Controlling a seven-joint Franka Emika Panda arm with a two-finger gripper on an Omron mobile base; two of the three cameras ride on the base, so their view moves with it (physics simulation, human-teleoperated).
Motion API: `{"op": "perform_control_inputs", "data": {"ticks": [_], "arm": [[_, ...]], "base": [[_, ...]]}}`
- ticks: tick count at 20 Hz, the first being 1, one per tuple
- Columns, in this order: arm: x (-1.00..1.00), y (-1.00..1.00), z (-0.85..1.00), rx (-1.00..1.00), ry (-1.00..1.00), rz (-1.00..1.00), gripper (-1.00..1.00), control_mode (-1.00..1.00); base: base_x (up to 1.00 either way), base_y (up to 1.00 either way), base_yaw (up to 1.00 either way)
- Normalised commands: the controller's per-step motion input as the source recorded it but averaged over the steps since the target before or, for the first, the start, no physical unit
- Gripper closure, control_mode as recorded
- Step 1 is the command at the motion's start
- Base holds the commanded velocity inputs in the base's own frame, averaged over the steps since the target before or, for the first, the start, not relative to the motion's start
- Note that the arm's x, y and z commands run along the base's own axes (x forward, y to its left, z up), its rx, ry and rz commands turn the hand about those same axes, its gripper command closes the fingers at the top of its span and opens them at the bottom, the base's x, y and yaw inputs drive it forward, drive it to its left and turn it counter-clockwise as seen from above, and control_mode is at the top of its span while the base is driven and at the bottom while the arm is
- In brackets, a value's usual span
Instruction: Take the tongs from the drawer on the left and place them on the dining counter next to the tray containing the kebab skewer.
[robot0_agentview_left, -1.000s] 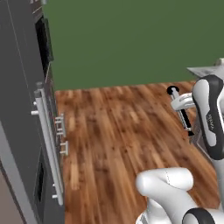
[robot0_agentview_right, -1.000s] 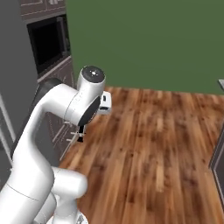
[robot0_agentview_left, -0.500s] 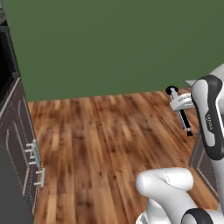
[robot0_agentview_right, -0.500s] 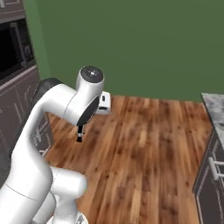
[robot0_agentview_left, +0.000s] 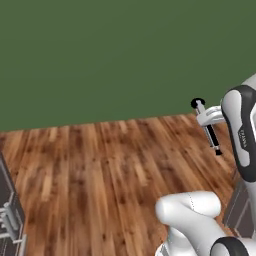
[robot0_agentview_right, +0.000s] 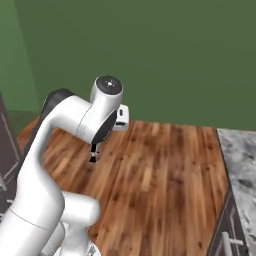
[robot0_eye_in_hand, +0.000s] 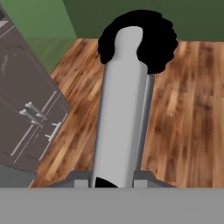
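Observation:
My gripper is shut on the tongs, slim and silvery with black ends, held high above the wooden floor at the right of the left base view. In the hand view the tongs run up the middle from between my gripper to their black end. One black tip of the tongs hangs below the arm in the right base view. A corner of the marble dining counter shows at the right edge. I cannot tell the drawer among the dark cabinet fronts. The tray is out of view.
A green wall stands ahead, beyond open wood floor. Dark cabinet fronts with silver bar handles sit at the far left. A cabinet face with a handle lies under the marble top.
The whole picture has swung: the dark cabinets slid off to the left and the marble counter came in on the right, so the camera moved. The tongs stay in the grip.

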Motion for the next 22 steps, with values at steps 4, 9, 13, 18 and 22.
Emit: {"op": "perform_control_inputs", "data": {"ticks": [4, 9, 13, 18, 22], "arm": [[0.0, 0.0, 0.0, 0.0, 0.0, 0.0, 1.0, 1.0], [0.0, 0.0, 0.0, 0.0, 0.0, 0.0, 1.0, 1.0], [0.0, 0.0, 0.0, 0.0, 0.0, 0.0, 1.0, 1.0], [0.0, 0.0, 0.0, 0.0, 0.0, 0.0, 1.0, 1.0], [0.0, 0.0, 0.0, 0.0, 0.0, 0.0, 1.0, 1.0]], "base": [[1.0, 0.49, 0.0], [1.0, 0.34, 0.0], [1.0, 0.0, 0.0], [1.0, 0.0, -0.15], [1.0, 0.0, -0.3]]}}
